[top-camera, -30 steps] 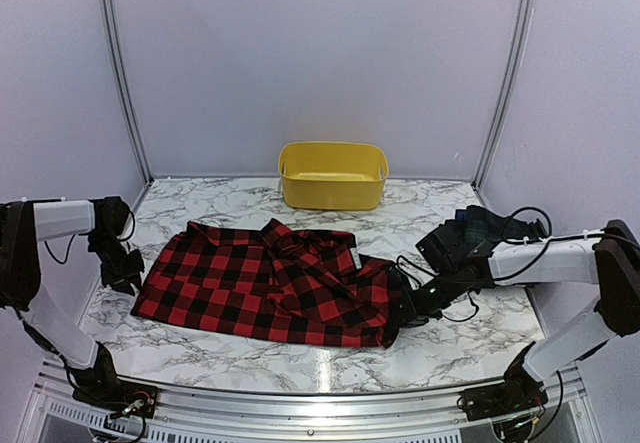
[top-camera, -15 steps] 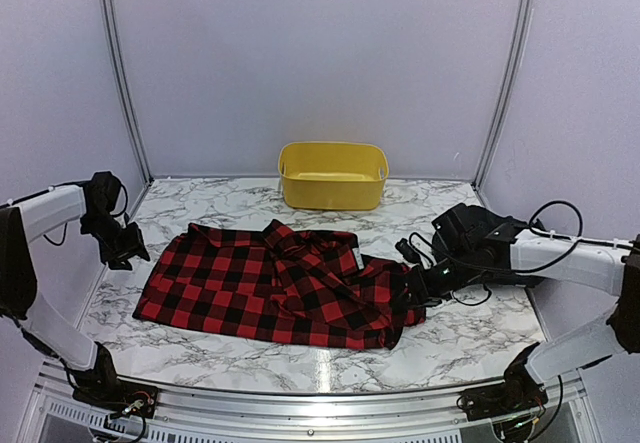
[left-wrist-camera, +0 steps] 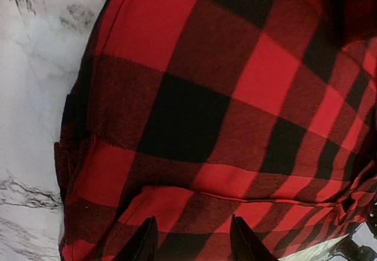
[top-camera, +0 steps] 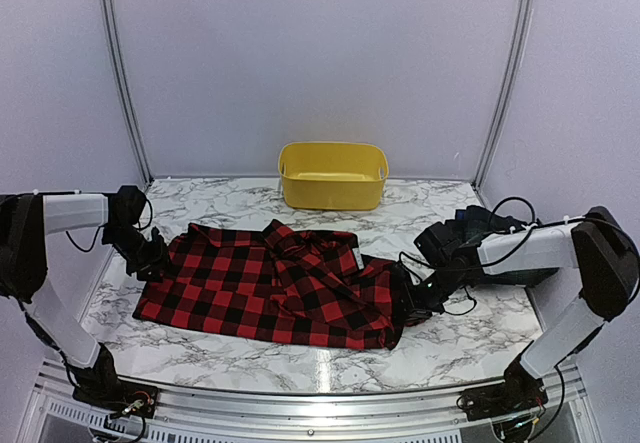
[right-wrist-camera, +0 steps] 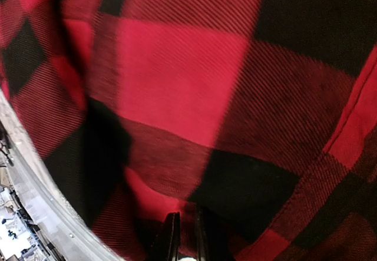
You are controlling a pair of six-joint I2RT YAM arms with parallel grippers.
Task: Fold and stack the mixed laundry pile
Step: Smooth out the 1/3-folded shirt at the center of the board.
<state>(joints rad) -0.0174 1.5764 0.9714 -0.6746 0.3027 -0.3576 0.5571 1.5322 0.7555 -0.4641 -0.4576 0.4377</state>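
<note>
**Grippers at both ends of the checked garment**

From the overhead view I see the red-and-black checked cloth garment (top-camera: 270, 288) lying spread on the white marble-patterned table (top-camera: 470, 338), across the lower middle of the frame. Its left half is flat, and its middle and right half are rumpled into folds.

My left gripper (top-camera: 150, 258) sits at the garment's left edge. On its wrist camera the two black fingers (left-wrist-camera: 144, 243) stand clearly apart at the bottom of the frame. Flat checked cloth shows in the gap and nothing is clamped between them.

My right gripper (top-camera: 415, 298) is down at the garment's right edge. Its wrist camera is filled with checked cloth. The fingers (right-wrist-camera: 171, 237) are drawn almost together, with only a thin slit left. I cannot tell whether a fold is caught there.

A dark heap of cloth (top-camera: 462, 231) lies at middle right, just behind the right arm, its pattern too dim to read. The yellow rectangular plastic tub (top-camera: 333, 175) stands at the centre of the frame, above the garment and apart from it.
</note>
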